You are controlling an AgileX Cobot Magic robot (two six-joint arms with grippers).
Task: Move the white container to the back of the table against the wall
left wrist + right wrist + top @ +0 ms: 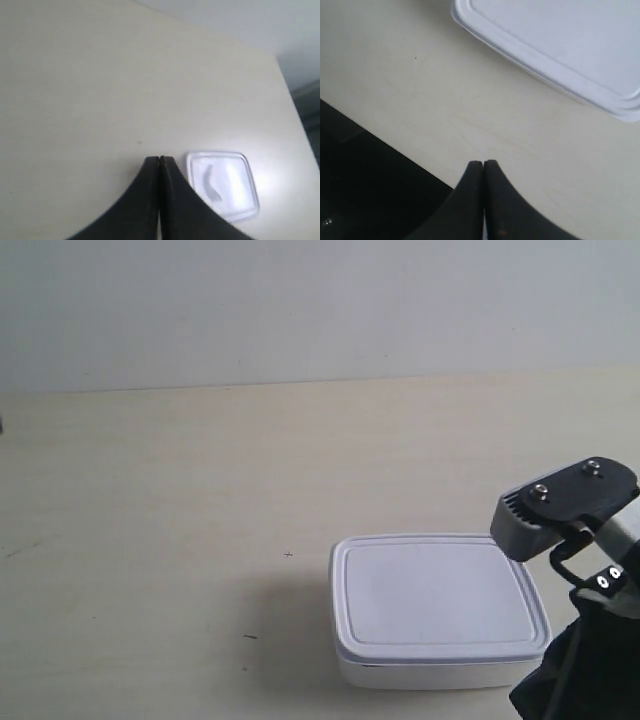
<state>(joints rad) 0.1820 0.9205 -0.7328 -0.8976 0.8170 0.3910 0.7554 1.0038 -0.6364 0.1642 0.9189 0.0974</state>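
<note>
The white container [435, 605] sits lid-on and flat on the table [150, 490], in the near part of the exterior view and toward its right side. It is well apart from the wall [300, 300], with a broad stretch of bare cream surface between them. The arm at the exterior view's right [570, 505] hangs just beside the container's right end, and its grey housing overlaps that corner of the lid in the picture. The left claw [159, 159] has its two dark fingers pressed together with nothing between them. It is held above the table, and the container [222, 185] lies on the table well below and away from its tips, not touching them. The right claw [483, 162] is likewise pressed together and holds nothing. It is over bare table close to the table's edge, with the container [560, 45] lying beyond its tips and apart from them.
</note>
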